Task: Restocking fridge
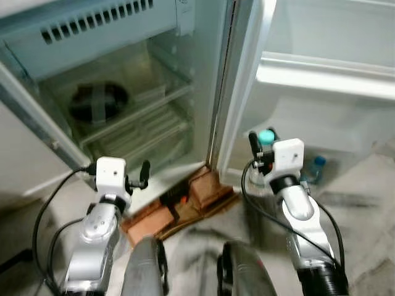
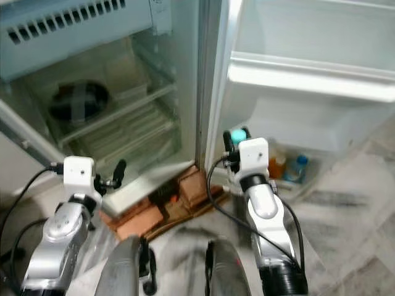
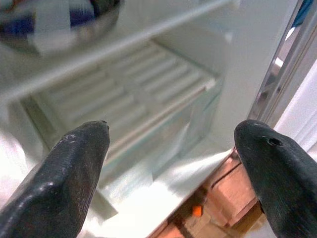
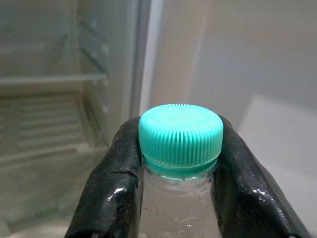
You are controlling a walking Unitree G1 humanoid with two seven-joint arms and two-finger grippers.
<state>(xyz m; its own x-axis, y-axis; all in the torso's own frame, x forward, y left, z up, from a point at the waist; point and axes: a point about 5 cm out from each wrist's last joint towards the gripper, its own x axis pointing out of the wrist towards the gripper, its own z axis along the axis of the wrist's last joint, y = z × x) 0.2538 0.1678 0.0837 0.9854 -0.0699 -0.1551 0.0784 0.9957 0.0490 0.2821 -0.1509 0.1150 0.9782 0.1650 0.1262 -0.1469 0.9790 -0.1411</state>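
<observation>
The right gripper (image 4: 179,163) clamps the neck of a clear bottle (image 4: 178,208) just under its teal cap (image 4: 180,135), holding it upright beside the open fridge door (image 1: 321,74). The door's lower shelf (image 2: 308,179) lies ahead to its right. The left gripper (image 3: 173,163) hangs open and empty before the fridge shelves (image 1: 136,123).

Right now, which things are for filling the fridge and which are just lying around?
For the job:
- bottle, held in the right gripper
- fridge, door open
- door shelf with small bottles
- left gripper, open

Just lying about:
- bricks under the fridge
- bowl on a shelf
</observation>
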